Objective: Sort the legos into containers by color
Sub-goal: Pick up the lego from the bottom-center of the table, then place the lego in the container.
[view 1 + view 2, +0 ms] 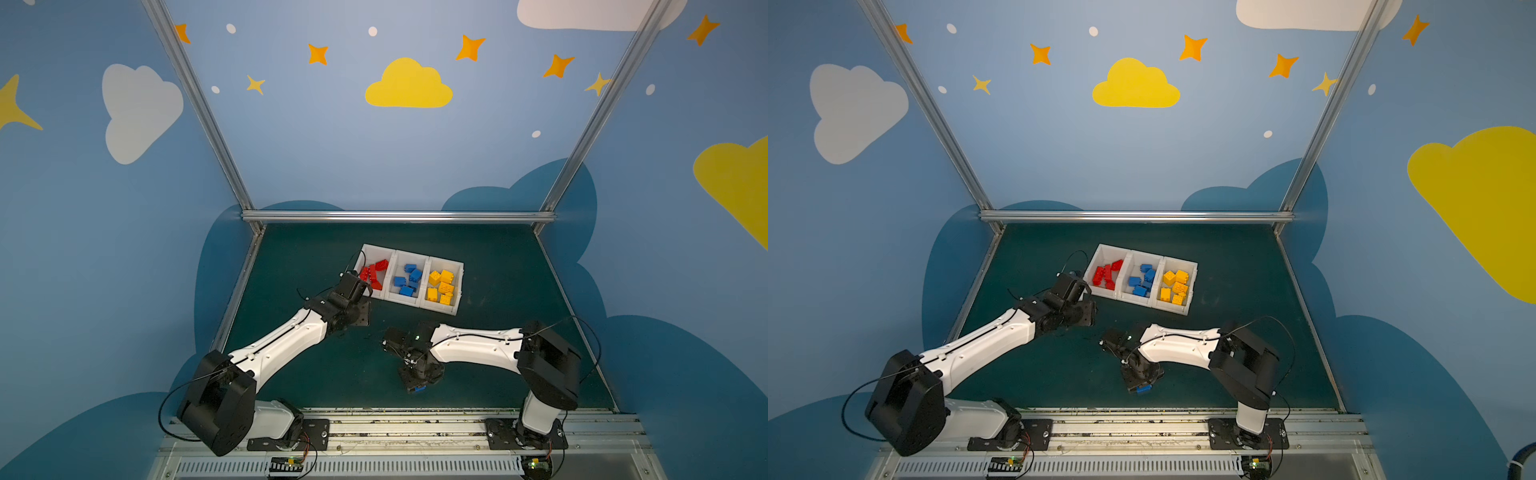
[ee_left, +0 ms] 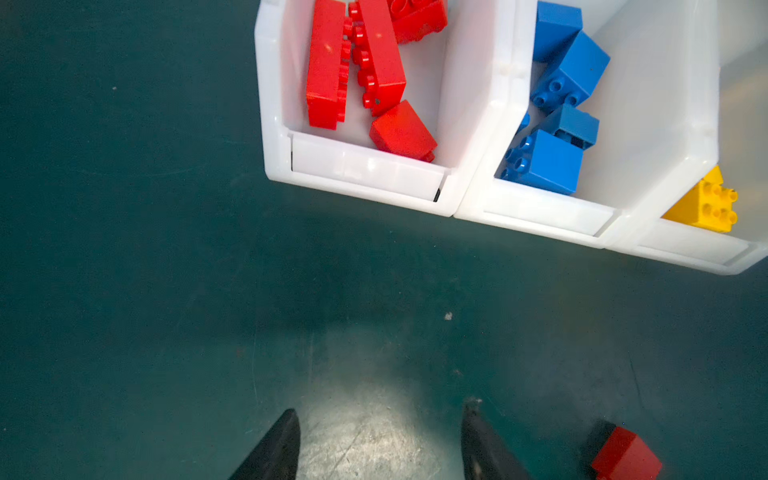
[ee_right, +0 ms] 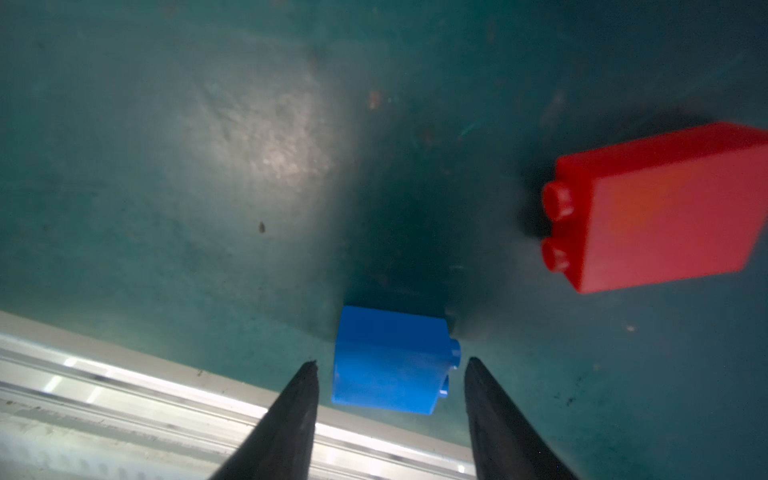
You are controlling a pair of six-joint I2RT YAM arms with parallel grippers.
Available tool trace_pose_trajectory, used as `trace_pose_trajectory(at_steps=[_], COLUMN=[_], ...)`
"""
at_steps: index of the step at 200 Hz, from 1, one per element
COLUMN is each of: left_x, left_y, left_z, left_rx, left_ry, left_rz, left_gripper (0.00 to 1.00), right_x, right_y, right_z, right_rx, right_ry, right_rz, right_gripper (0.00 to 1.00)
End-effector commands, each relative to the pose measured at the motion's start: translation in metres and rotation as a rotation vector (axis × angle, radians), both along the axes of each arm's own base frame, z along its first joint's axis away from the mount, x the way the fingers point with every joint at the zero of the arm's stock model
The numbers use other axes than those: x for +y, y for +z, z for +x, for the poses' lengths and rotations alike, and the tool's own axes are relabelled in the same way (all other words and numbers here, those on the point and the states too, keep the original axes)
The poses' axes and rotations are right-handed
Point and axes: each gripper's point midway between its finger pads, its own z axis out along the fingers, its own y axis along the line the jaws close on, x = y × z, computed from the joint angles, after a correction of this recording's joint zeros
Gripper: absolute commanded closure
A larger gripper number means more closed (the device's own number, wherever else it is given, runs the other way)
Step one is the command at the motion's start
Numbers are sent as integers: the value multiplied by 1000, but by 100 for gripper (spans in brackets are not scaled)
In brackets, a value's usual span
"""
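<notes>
Right wrist view: the right gripper (image 3: 391, 361) is closing, its two black fingers standing apart on either side of a blue brick (image 3: 386, 374) with a gap visible on each side; nothing is grasped. The blue brick lies on its side on the green mat (image 3: 166, 208), close to the metal rail (image 3: 124, 399) at the mat's front edge. A loose red brick (image 3: 665, 212) lies on its side nearby, not touching it. Left wrist view: the left gripper (image 2: 380, 409) is released and empty, over bare mat in front of the bin of red bricks (image 2: 365, 170). The bin of blue bricks (image 2: 540, 208) and the bin of yellow bricks (image 2: 685, 249) adjoin it in one row, side by side.
</notes>
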Motion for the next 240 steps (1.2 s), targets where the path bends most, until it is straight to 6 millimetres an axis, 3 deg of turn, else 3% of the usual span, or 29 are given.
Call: trace_pose_trajectory(at_steps=[1, 59, 89, 107, 141, 171, 208, 240], left_x=[3, 7, 9, 10, 18, 24, 28, 32], left_y=[0, 0, 1, 3, 7, 9, 11, 12], left_z=[-1, -3, -4, -7, -13, -20, -28, -34], left_rx=[-3, -7, -10, -12, -20, -28, -37, -40], left_ry=[16, 24, 31, 29, 37, 58, 63, 75], left_rz=[-1, 10, 8, 6, 14, -4, -18, -33], left_gripper=[38, 38, 38, 38, 38, 38, 38, 37], right_x=[6, 6, 5, 6, 23, 41, 52, 54], right_y=[-4, -4, 9, 24, 67, 92, 114, 116], right_z=[-3, -3, 5, 21, 75, 132, 212, 271], right_rx=[21, 19, -17, -49, -151, -216, -300, -337], right_ry=[-7, -4, 28, 55, 96, 106, 107, 66], right_rz=[6, 3, -5, 0, 89, 161, 185, 191], right_gripper=[47, 61, 62, 63, 63, 63, 63, 63])
